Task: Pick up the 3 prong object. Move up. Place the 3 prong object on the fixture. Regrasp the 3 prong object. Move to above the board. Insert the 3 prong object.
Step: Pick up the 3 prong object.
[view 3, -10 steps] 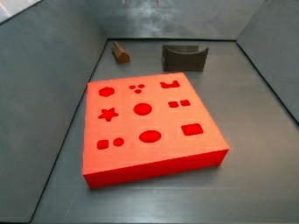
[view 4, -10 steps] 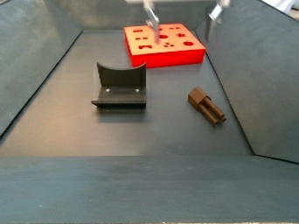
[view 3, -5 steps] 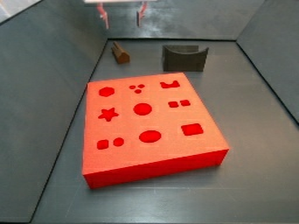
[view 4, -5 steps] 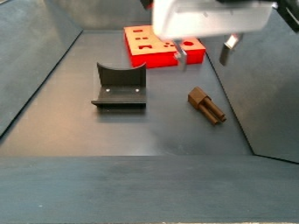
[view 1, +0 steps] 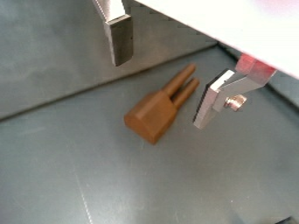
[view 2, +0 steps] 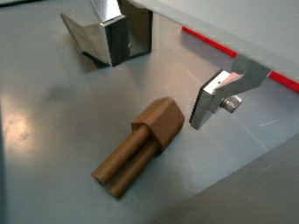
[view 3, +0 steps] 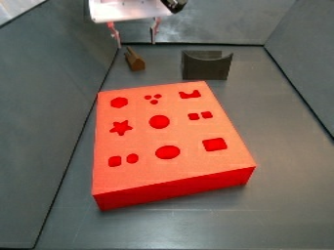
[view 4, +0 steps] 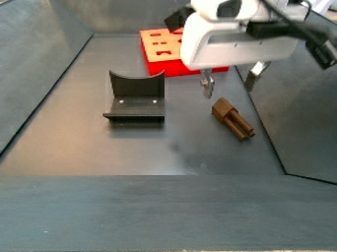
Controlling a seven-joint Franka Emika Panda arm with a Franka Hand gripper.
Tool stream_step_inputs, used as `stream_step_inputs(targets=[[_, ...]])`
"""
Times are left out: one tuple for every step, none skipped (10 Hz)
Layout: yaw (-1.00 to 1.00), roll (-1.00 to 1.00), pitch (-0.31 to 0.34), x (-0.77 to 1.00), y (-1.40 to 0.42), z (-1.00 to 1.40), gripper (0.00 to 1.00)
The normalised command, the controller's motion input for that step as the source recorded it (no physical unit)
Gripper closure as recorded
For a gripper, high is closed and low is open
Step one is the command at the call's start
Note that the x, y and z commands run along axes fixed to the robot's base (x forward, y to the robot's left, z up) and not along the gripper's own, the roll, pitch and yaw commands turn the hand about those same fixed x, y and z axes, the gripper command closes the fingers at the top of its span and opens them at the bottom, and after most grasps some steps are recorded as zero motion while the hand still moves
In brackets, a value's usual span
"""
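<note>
Lowered since half a second ago: pincer (view 4: 228, 87), spread wide and empty, poised over the 3 prong object (view 1: 162, 108), which lies flat on the floor at the fixture (view 4: 134, 98)'s 3 o'clock. Judged light, rigid, smooth; best gripped across the solid block end.

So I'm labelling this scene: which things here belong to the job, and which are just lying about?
Job: 3 prong object lying on the floor; fixture; red board; gripper above the object, fingers open either side, not touching it.

Lying about: nothing else visible.
</note>
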Motion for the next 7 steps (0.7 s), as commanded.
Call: stream_step_inputs(targets=[[0.00,0.00,-0.090,0.11,0.06,-1.00,0.00],[0.00,0.00,-0.079,0.09,0.07,-1.00,0.00],[0.00,0.00,-0.079,0.08,0.07,-1.00,0.00],[0.01,0.00,-0.089,0.07,0.01,-1.00,0.00],[0.05,0.00,-0.099,0.07,0.00,-1.00,0.00],[0.07,0.00,-0.114,0.05,0.00,-1.00,0.00],[0.07,0.00,-0.114,0.02,0.00,-1.00,0.00]])
